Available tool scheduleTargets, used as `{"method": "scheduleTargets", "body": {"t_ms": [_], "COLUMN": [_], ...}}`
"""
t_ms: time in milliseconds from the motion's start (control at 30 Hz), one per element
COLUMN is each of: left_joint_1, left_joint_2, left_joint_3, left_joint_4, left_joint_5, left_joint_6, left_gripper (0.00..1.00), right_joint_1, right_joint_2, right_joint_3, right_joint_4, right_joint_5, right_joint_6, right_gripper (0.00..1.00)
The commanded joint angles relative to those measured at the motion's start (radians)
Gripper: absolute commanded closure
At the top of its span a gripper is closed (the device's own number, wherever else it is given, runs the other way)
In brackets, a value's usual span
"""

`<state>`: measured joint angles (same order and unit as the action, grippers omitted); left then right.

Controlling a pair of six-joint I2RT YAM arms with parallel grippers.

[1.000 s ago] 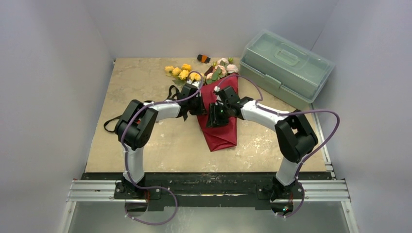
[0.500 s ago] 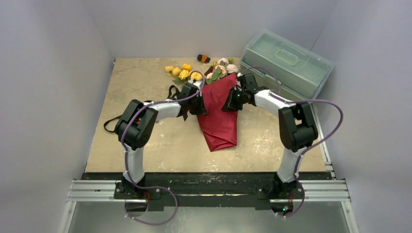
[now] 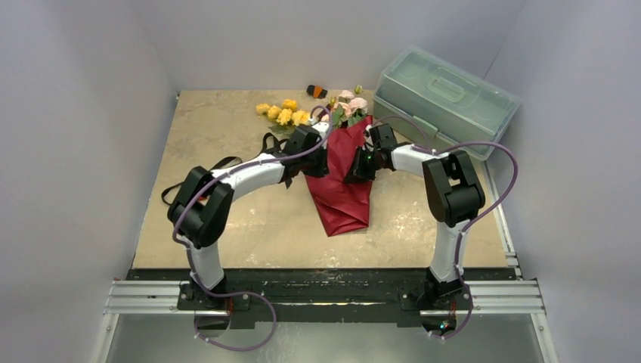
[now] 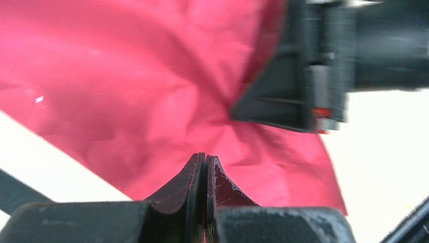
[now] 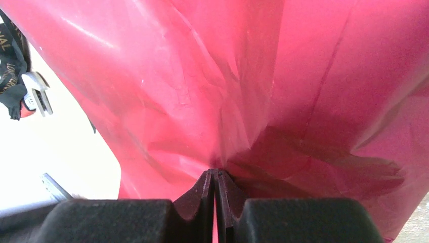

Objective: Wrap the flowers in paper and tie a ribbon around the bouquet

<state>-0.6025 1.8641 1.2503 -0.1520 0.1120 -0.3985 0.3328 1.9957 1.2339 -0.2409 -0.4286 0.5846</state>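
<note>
A large, crinkled, dark red sheet of thin wrapping paper is laid on the beige mottled desk between the two arms. It is gathered into a long cone, the narrow end toward the arm bases and the wide mouth toward the far wall. Pale pink rose-like artificial flowers with green leaves are seen at that mouth, so that a loose bouquet is formed. A cluster of yellow blooms is set just beside the mouth on the left; whether their stems are tucked into the paper cannot be told.

The left end effector is placed at the left edge of the cone. In its wrist view the left end effector is closed, with the paper lying below its tips.

The right end effector is placed at the cone's right edge, facing the left one. In its wrist view the right end effector is likewise pressed together, and creases in the paper are drawn into the nip.

A long, narrow, floppy black fabric ribbon is trailed across the desk under the left arm, apart from the cone. A translucent pale green plastic toolbox is stood at the far right corner, and a small black-and-orange object is left near the far wall.
</note>
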Motion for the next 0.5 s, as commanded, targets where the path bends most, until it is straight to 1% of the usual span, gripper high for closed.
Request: {"method": "scheduleTargets", "body": {"t_ms": [0,267,433,467], "left_joint_1": [-0.099,-0.193,-0.220,-0.224], "left_joint_2": [-0.093,-0.036,0.032,0.044], "left_joint_3": [0.039,-0.037,-0.053,-0.062], "left_joint_4": [-0.024,0.118,0.137,0.171], "left_joint_5": [-0.001,0.189,0.240,0.248], "left_joint_6": [0.097,0.031,0.030,0.031], "left_gripper": [1.00,1.00,1.00,1.00], "right_joint_1": [0.000,0.000,-0.003,-0.006], "right_joint_2": [-0.016,-0.029,-0.031,-0.028], "right_joint_3": [-0.044,-0.040,-0.021,-0.014], "right_joint_4": [-0.005,-0.013,-0.033,-0.037], "right_joint_5": [0.042,0.037,0.040,0.040], "right_joint_6": [-0.011,0.000,-0.001,-0.004], "right_gripper": [0.88,0.88,0.88,0.88]}}
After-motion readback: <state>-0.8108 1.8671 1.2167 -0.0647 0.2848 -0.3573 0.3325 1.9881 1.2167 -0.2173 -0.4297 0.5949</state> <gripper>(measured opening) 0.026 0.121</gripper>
